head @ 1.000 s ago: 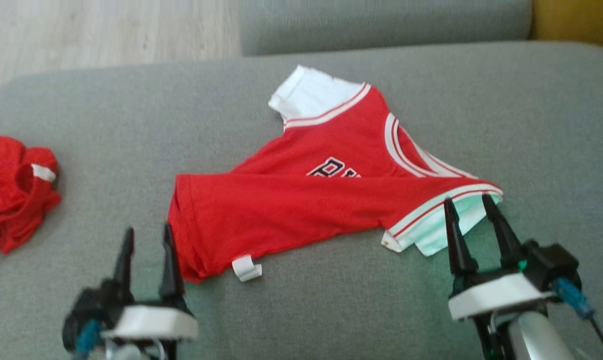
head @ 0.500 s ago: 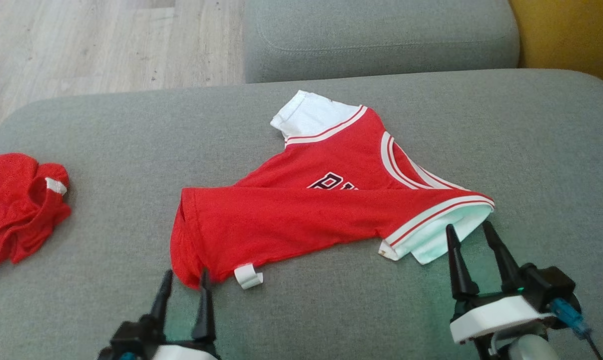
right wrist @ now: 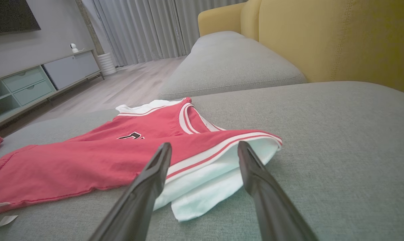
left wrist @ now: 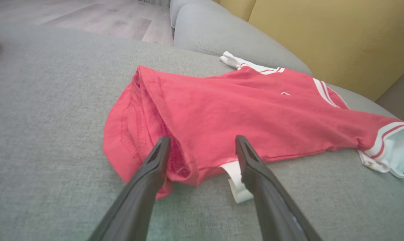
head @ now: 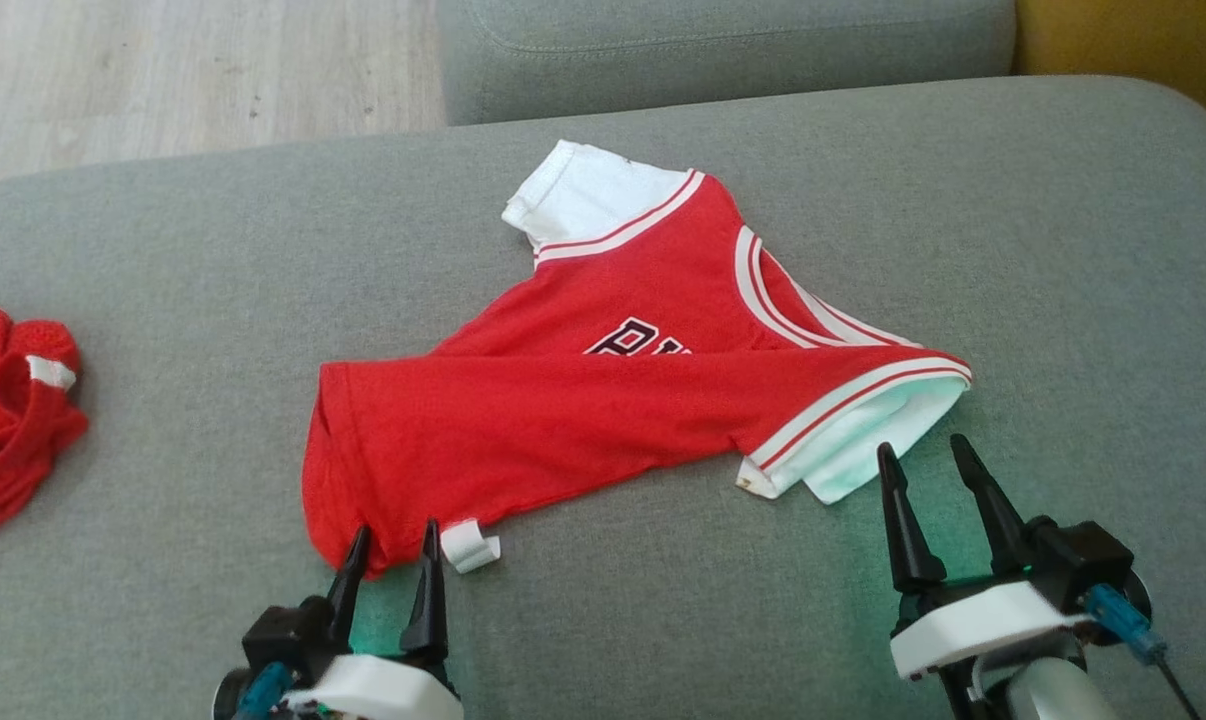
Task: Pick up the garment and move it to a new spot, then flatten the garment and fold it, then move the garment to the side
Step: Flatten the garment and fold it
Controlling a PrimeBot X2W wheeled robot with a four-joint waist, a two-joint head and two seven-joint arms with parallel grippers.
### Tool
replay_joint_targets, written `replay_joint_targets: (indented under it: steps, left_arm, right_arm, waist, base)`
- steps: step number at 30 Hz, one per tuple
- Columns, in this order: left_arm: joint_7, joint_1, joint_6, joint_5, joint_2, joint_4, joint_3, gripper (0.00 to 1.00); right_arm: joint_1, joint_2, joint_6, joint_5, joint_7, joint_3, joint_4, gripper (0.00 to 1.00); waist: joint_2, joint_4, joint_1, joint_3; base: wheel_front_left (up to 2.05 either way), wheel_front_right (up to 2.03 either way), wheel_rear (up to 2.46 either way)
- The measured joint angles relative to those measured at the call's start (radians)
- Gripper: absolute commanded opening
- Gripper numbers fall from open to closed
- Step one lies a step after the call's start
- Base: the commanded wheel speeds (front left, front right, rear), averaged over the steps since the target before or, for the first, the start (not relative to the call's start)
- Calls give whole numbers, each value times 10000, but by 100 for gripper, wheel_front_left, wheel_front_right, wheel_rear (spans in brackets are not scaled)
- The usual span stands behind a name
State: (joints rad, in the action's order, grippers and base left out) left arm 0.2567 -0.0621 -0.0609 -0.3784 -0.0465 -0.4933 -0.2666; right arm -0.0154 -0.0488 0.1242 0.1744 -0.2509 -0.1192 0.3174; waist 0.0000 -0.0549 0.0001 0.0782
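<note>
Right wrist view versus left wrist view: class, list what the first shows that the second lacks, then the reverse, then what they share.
Right wrist view, not the left: curtains, a cabinet, black lettering on the shirt, and the open right tool aimed at the white sleeve.
Left wrist view, not the right: the open left tool at the hem corner.
Both: the red shirt, grey sofa, yellow backrest, wooden floor, white tag.
</note>
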Motion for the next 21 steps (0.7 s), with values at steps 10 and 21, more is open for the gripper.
replay_joint_targets:
  steps: [10, 21]
  left_arm:
    - [-2, -213, 96, -364, 2, -472, 25, 0]
    - [0, -22, 244, -422, 13, 844, 928, 0]
  right_arm:
    - [-60, 0, 0, 2, 0, -38, 33, 100]
    - [-159, 2, 0, 138, 0, 259, 125, 100]
  waist:
    - [0, -70, 0, 185]
    - [0, 381, -1, 49]
  base:
    - [0, 0, 0]
    - [0, 0, 0]
